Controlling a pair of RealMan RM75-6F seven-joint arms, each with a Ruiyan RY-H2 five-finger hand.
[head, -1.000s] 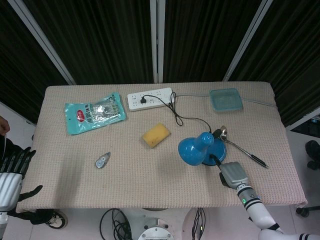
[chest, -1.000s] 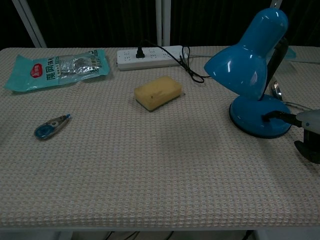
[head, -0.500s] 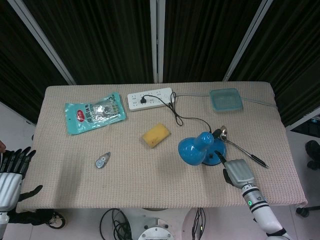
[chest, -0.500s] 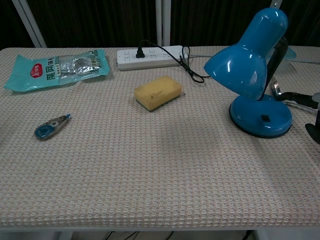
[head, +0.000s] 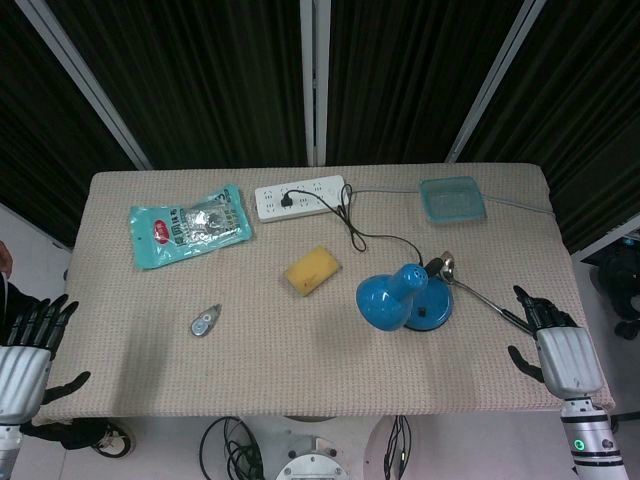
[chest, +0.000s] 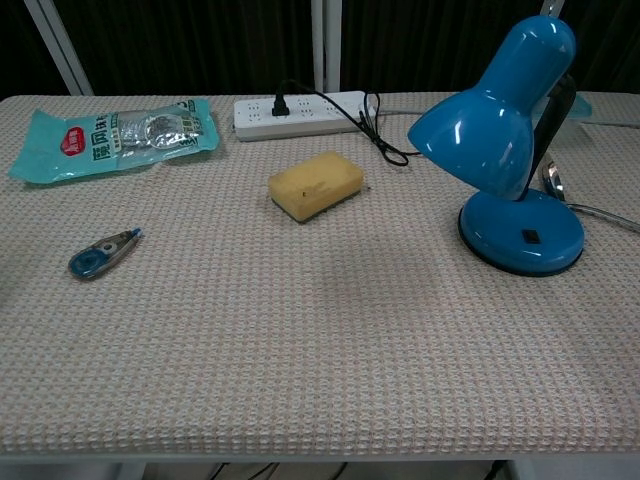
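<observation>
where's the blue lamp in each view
Head view: the lamp stands right of centre on the table, about midway between the front and back edges.
Chest view: the lamp fills the upper right, shade pointing left.
Shared landmark: the yellow sponge lies to its left in both.

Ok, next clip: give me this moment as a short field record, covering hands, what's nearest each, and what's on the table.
left hand: left hand off the table's left edge, fingers apart, holding nothing
right hand: right hand at the table's right front edge, fingers apart, holding nothing
nearest right hand: spoon, then blue desk lamp
nearest left hand: correction tape
lamp cord: plugged into power strip
other items: yellow sponge, teal snack bag, teal tray
surface: table with beige woven cover
</observation>
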